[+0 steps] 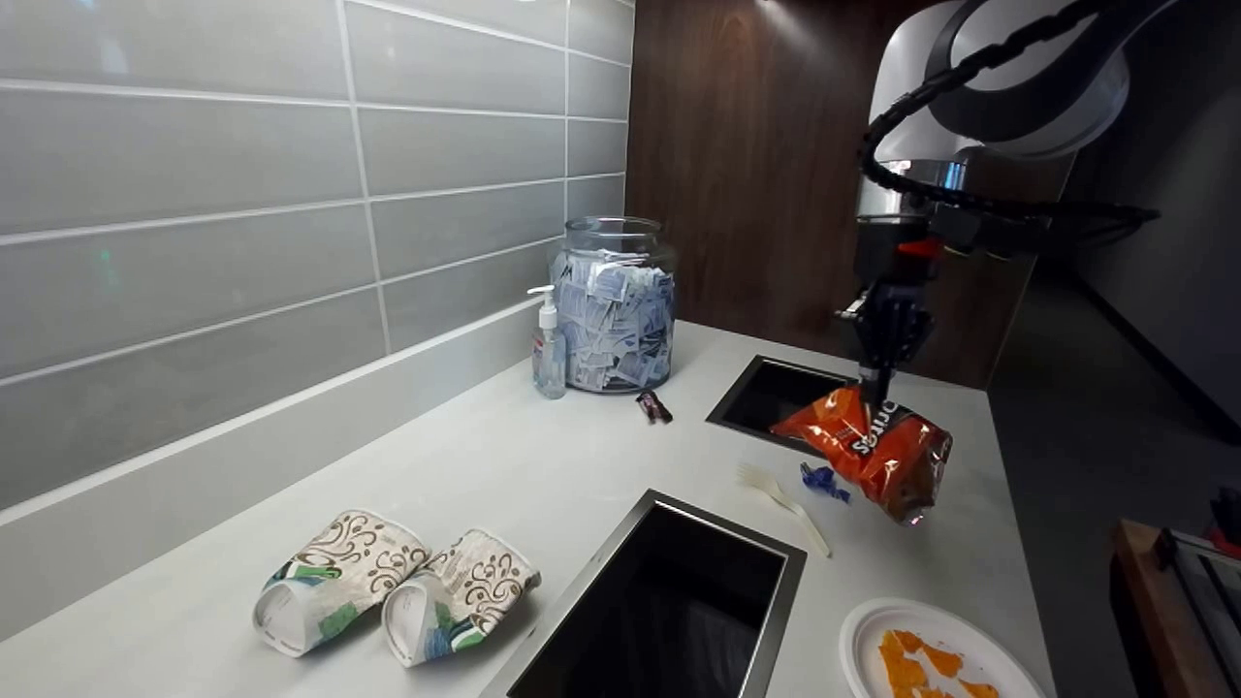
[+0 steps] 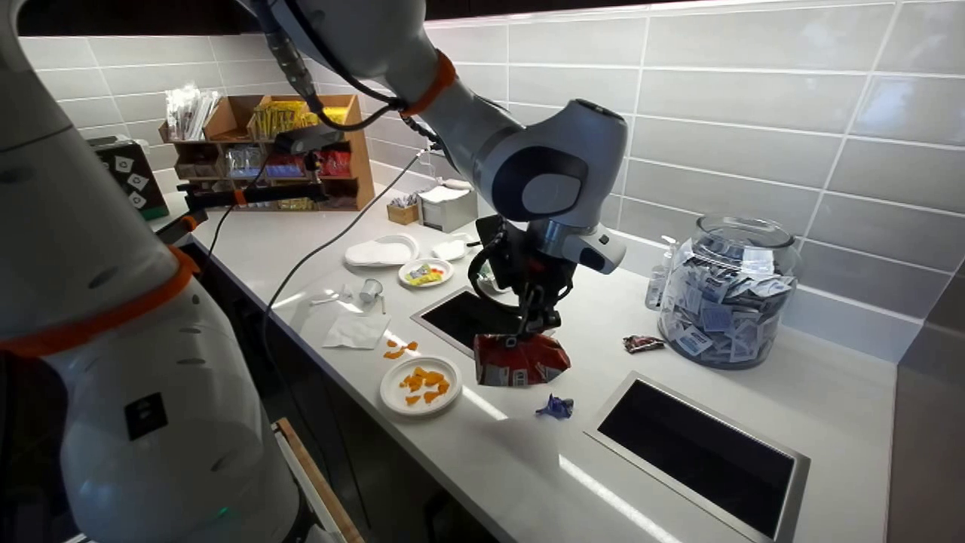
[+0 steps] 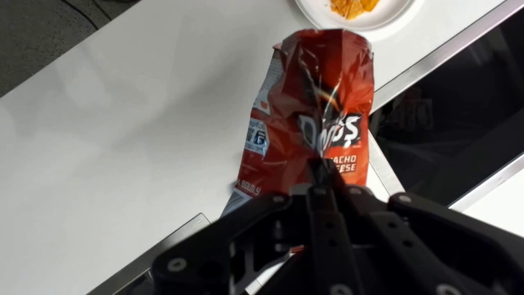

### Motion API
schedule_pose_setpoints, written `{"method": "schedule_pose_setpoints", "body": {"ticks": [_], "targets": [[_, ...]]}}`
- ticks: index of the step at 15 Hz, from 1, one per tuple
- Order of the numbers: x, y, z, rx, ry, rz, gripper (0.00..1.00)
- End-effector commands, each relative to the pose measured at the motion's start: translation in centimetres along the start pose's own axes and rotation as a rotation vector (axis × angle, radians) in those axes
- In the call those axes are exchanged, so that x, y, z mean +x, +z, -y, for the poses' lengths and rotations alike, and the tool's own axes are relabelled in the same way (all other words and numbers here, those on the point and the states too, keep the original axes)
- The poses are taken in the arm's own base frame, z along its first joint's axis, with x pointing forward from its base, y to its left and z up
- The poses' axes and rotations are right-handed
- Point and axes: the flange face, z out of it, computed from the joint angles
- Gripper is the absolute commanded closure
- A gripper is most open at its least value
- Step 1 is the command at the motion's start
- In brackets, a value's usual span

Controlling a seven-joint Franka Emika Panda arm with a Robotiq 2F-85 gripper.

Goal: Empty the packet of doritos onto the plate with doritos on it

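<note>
My gripper (image 1: 875, 396) is shut on the crinkled red-orange packet of doritos (image 1: 906, 463), which hangs tilted above the counter in both exterior views. In the wrist view, the fingers pinch its foil near the printed logo, and the packet (image 3: 282, 159) stretches away toward the plate. The round white plate (image 2: 390, 386) bears a scatter of orange doritos (image 2: 424, 381) and rests on the counter, to one side of the packet and below it. Only part of the plate (image 3: 399, 16) shows at the top of the wrist view. What is inside the packet is hidden.
Loose chips (image 2: 399, 350) lie on the counter beside the plate. Dark metal-framed recesses (image 1: 679, 591) are set into the counter. Also there are a fork (image 1: 793, 509), a blue wrapper (image 1: 824, 481), a large glass jar (image 1: 616, 310), a pump bottle (image 1: 549, 354) and two pale printed paper cups (image 1: 354, 562).
</note>
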Motion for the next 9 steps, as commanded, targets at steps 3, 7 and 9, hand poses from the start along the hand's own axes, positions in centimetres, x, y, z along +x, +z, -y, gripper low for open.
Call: {"method": "schedule_pose_setpoints", "body": {"ticks": [3,7,9], "targets": [[-0.2,0.7,3.4,-0.047,-0.143,0.036,1.00],[-2.0,2.0,8.5,-0.049,-0.364,0.068,1.00],[-3.2,2.3,10.5,-0.070,-0.477,0.073,1.00]]}}
